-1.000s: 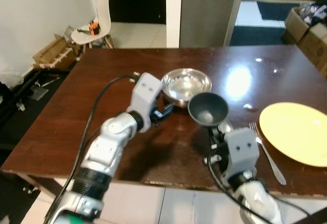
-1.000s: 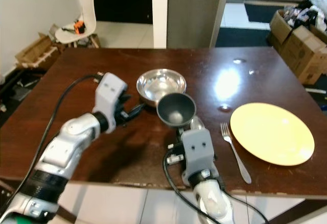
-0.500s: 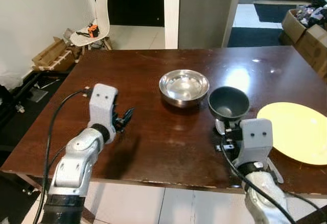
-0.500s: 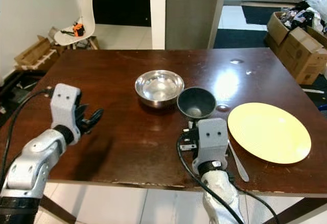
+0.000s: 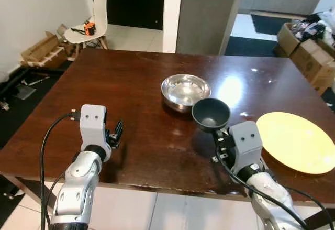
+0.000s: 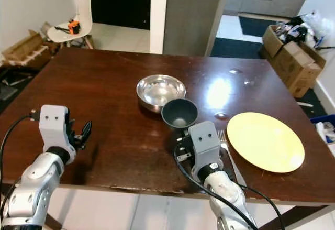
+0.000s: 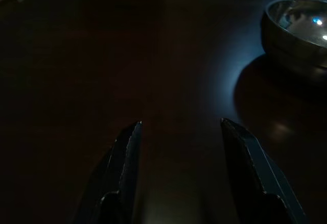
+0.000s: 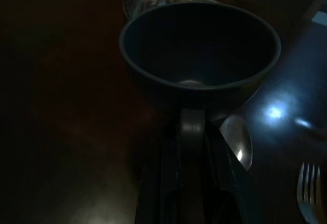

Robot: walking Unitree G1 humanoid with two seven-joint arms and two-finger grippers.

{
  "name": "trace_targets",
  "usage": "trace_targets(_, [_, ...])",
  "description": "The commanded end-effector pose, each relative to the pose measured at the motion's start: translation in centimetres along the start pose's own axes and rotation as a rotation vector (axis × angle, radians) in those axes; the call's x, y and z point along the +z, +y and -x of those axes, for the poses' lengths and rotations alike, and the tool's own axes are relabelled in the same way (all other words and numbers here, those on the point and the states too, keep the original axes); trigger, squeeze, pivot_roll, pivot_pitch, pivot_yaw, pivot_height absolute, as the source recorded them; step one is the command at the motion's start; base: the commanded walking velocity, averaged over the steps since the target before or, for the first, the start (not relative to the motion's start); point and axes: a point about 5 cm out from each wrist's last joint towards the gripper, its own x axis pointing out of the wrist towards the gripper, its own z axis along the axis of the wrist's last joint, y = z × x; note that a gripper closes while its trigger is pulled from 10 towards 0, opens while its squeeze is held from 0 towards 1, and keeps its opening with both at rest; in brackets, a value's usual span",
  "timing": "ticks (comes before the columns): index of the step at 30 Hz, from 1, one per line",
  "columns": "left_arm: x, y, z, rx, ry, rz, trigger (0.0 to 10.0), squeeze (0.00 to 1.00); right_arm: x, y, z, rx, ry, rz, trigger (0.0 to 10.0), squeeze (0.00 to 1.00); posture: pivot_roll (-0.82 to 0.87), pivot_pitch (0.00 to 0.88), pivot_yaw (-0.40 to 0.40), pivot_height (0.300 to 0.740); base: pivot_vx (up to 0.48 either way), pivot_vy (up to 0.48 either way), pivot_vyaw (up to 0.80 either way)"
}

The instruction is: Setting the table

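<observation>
My right gripper (image 5: 219, 133) is shut on the handle of a dark grey cup (image 5: 211, 113), which it holds just above the brown table (image 5: 120, 83). Right behind it on the table stands a shiny steel bowl (image 5: 186, 89). The right wrist view has the dark cup (image 8: 199, 55) close up. Under it lie a spoon (image 8: 236, 143) and a fork (image 8: 309, 193). A yellow plate (image 5: 296, 142) lies at the right. My left gripper (image 5: 116, 132) hovers open over the table's front left, its fingers (image 7: 127, 147) apart with nothing between them.
A white chair (image 5: 91, 20) and cardboard boxes (image 5: 42, 49) stand on the floor at the far left. More boxes (image 5: 309, 46) sit at the far right. The table's front edge (image 5: 157, 188) runs just before my arms.
The camera has shifted. My left gripper drew back from the steel bowl to the table's front left. The right gripper carried the dark cup rightward, then back beside the steel bowl.
</observation>
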Motion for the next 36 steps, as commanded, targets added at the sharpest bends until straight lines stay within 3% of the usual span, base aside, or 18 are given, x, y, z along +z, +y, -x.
trace_targets(1, [-0.6, 0.5, 0.2, 0.029, 0.016, -0.01, 10.0, 0.0, 0.3, 0.0, -0.4, 0.009, -0.022, -0.015, 10.0, 0.0, -0.09, 0.013, 0.01, 0.74, 0.0, 0.0, 0.0])
trace_targets(5, [-0.1, 0.3, 0.2, 0.011, -0.012, -0.016, 10.0, 0.0, 0.7, 0.2, -1.1, -0.005, -0.063, -0.112, 10.0, 0.0, -0.07, 0.003, 0.024, 0.74, 0.0, 0.0, 0.0])
trace_targets(12, [0.4, -0.6, -0.3, -0.034, -0.037, -0.018, 10.0, 0.0, 0.8, 0.4, -1.0, -0.036, -0.102, -0.183, 10.0, 0.0, -0.08, 0.0, 0.061, 0.74, 0.0, 0.0, 0.0])
trace_targets(23, [0.7, -1.0, -1.3, -0.043, -0.041, -0.015, 10.0, 0.0, 0.7, 0.0, -1.4, -0.076, -0.109, -0.152, 10.0, 0.0, -0.09, 0.0, 0.073, 0.74, 0.0, 0.0, 0.0])
trace_targets(36, [0.5, -1.3, -1.2, -0.05, -0.04, -0.001, 10.0, 0.0, 0.4, -0.5, -1.6, -0.095, -0.107, -0.144, 10.0, 0.0, -0.09, 0.0, 0.071, 0.74, 0.0, 0.0, 0.0])
